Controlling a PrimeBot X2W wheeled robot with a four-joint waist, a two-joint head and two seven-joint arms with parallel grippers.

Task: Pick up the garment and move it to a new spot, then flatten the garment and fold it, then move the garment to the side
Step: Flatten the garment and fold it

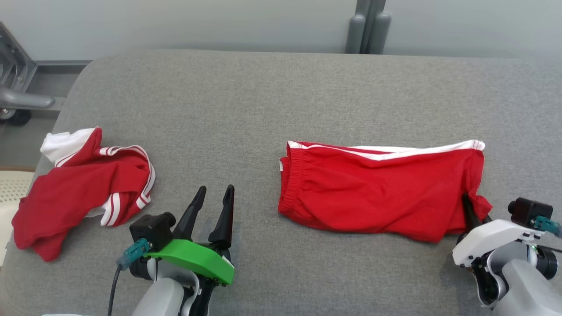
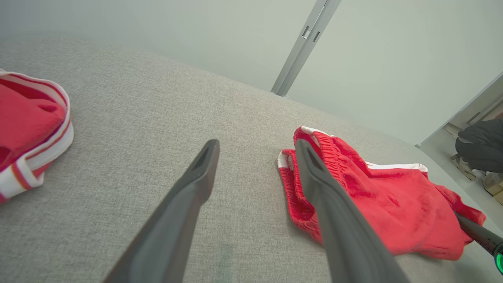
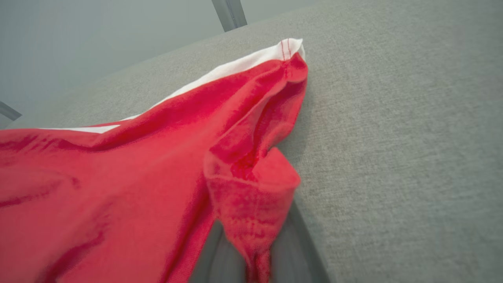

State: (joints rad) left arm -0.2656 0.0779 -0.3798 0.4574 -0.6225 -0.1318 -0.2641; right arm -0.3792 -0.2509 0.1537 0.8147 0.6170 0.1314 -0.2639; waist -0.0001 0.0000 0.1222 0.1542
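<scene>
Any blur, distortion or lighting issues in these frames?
Head view: sharp, even diffuse light, faint shadow under the red shorts. Left wrist view: wide-angle bending, left hand soft-edged up close. Right wrist view: shorts fabric nearest the lens blurred.

— What can't you make out?
— The right gripper. In the head view one of its tips is hidden behind the near right corner of the red shorts. From its own wrist, the hem is pinched between the fingers, all of it blurred, and the shorts run off the left edge.
— And the left wrist view?
— The red-and-white jersey is cut by the left edge. A dark shape at the far right is too cropped to name.
</scene>
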